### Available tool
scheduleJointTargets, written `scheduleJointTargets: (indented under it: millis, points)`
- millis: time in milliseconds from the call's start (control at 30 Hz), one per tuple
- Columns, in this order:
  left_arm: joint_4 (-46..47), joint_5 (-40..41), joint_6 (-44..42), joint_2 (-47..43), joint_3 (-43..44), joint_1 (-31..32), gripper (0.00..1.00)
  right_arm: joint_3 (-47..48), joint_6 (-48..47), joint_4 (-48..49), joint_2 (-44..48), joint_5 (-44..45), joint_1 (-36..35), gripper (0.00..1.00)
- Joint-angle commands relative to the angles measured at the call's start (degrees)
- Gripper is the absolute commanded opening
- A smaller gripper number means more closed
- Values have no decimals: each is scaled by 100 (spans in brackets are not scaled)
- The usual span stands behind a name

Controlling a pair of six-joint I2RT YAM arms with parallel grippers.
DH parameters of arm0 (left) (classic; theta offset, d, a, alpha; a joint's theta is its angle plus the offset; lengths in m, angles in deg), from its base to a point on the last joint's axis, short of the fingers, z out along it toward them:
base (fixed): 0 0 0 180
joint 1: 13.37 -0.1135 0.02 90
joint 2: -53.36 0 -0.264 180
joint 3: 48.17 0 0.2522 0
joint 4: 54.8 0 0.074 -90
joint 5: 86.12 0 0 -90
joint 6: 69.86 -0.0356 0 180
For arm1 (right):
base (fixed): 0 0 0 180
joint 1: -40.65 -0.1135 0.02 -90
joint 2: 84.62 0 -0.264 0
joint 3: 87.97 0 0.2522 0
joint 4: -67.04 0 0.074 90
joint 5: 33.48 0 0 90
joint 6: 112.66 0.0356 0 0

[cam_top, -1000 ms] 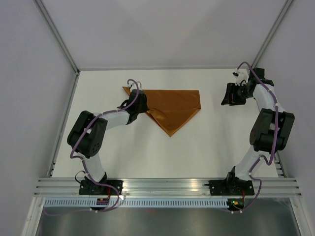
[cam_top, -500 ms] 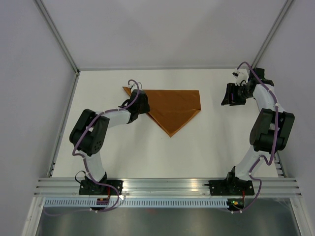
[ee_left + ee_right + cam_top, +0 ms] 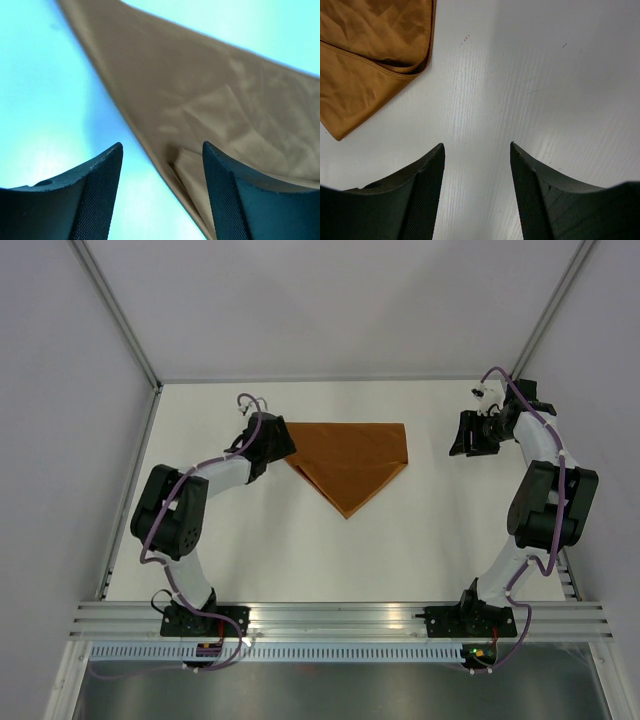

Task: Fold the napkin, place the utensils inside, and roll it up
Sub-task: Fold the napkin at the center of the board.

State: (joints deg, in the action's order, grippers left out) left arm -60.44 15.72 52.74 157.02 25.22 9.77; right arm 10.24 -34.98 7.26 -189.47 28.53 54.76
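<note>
Napkin (image 3: pixel 348 462): rust-orange cloth triangle, long edge 9-to-3 o'clock.
Left claw (image 3: pixel 161 147): open, empty, over its 9 o'clock corner; nearer.
Right claw (image 3: pixel 477 146): open, far at 3 o'clock.

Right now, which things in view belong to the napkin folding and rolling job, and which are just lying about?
Part of the job: napkin, folded into a triangle; left arm, jaws open at its left corner; right arm, jaws open, off to the napkin's right. No utensil shows.
Just there: table; metal rail along the near edge.
</note>
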Motion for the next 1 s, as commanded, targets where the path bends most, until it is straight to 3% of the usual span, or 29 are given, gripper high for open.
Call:
scheduleJointTargets:
  millis: [0, 100, 267, 500, 967]
  points:
    - [-205, -163, 553, -223, 390, -633, 70, 19, -113, -39, 44, -31, 13, 61]
    - [-223, -523, 730, -83, 601, -1187, 68, 28, -139, -47, 53, -31, 13, 61]
    - [-320, -875, 827, 435, 1215, -1513, 63, 63, -148, -39, 18, -84, 13, 61]
    - [-478, -1122, 1116, 1279, 1823, -1689, 54, 125, -157, -39, -61, -119, 13, 60]
    - [-346, -1342, 1257, 1956, 2210, -1909, 53, 283, -289, -135, -219, -146, 13, 61]
